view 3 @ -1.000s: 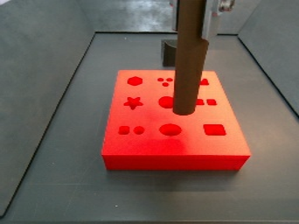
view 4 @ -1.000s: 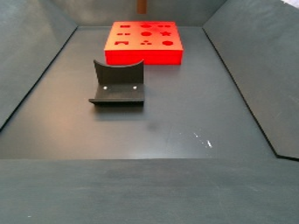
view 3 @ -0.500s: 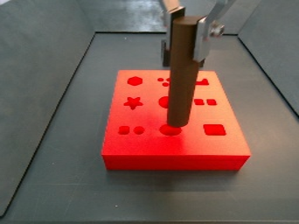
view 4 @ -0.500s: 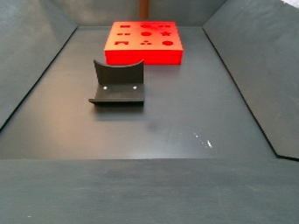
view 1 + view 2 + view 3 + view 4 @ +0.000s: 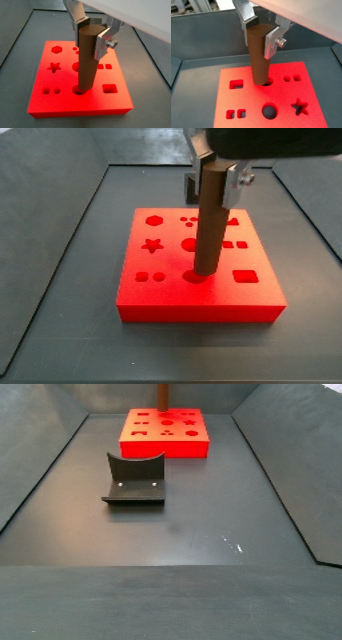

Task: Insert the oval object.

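Note:
The oval object [image 5: 207,223] is a long dark brown-grey peg, held upright. It shows in both wrist views [image 5: 87,60] [image 5: 257,55]. Its lower end is at the edge of the oval hole [image 5: 195,276] of the red board [image 5: 201,298]. My gripper [image 5: 214,173] is shut on the peg's top end, with silver fingers [image 5: 101,42] [image 5: 271,42] on either side. In a side view only a thin strip of the peg [image 5: 162,396] shows above the red board [image 5: 166,432]; the gripper is out of frame there.
The red board [image 5: 67,100] [image 5: 284,105] has star, hexagon, square and round holes. The fixture [image 5: 134,479], a dark bracket on a base plate, stands on the dark floor in front of the board. Grey walls ring the floor.
My gripper has moved down with the peg. The peg's lower end went from just above the board to the edge of the oval hole.

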